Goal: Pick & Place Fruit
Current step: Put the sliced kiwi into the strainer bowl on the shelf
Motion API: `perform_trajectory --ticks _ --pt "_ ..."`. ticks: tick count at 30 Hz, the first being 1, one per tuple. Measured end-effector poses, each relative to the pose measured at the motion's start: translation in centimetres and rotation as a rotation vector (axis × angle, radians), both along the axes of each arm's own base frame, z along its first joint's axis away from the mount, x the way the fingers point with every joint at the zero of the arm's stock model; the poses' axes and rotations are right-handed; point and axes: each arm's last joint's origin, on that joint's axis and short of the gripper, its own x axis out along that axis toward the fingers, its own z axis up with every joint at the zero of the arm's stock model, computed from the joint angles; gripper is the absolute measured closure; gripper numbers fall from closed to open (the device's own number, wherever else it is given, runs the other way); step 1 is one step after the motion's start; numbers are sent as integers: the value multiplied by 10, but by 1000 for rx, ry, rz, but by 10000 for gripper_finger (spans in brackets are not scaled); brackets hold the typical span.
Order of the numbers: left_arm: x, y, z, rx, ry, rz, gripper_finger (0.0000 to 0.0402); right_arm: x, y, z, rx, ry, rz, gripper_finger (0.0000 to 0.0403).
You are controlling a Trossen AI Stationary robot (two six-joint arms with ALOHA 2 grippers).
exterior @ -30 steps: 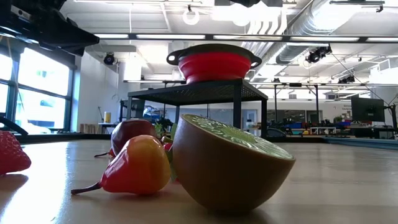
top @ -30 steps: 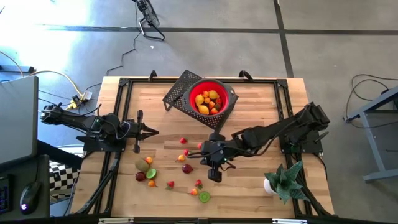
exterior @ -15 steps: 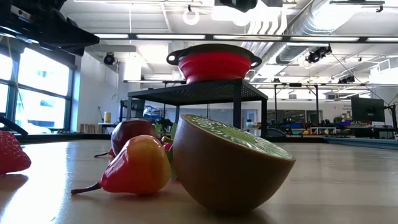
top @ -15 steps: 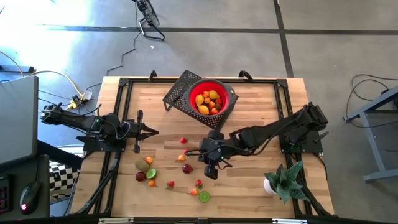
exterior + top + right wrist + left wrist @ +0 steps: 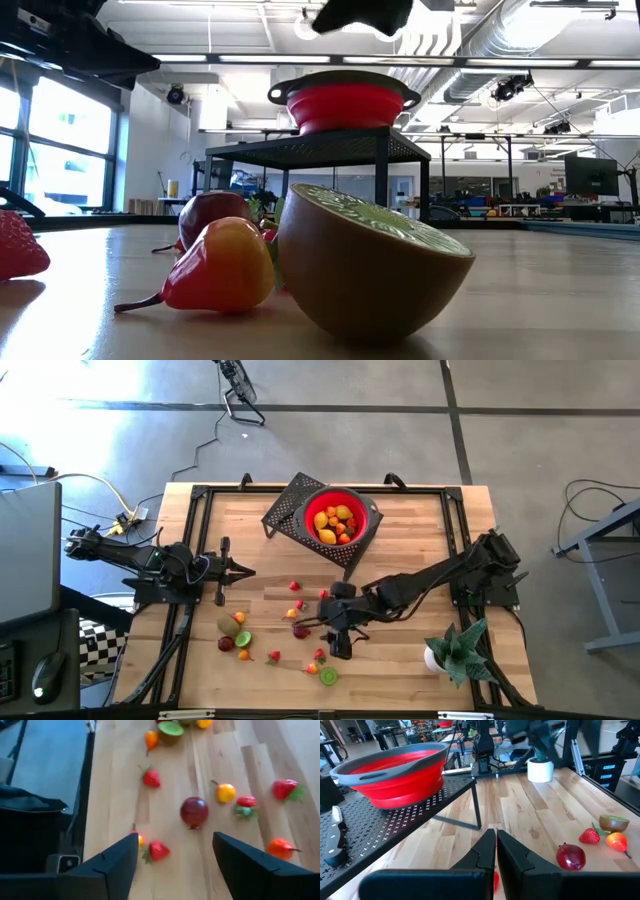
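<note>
High view: right gripper (image 5: pixel 310 624) jaws now wide, nearer dark red fruit (image 5: pixel 301 630).

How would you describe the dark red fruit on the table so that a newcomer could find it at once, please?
Start at the red bowl on its black perforated stand, then look down the wooden table towards the loose fruit. The dark red fruit lies beside the right end effector; it is round, plain and darker than the small strawberries nearby.
</note>
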Motion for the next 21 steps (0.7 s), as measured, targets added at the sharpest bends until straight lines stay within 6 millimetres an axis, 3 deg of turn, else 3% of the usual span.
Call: perform_trajectory --ticks 14,21 --pt "0 0 0 0 0 1 390 4 30 -23 29 21 27 190" --pt "0 0 0 0 1 1 390 -4 54 -37 20 64 -9 167"
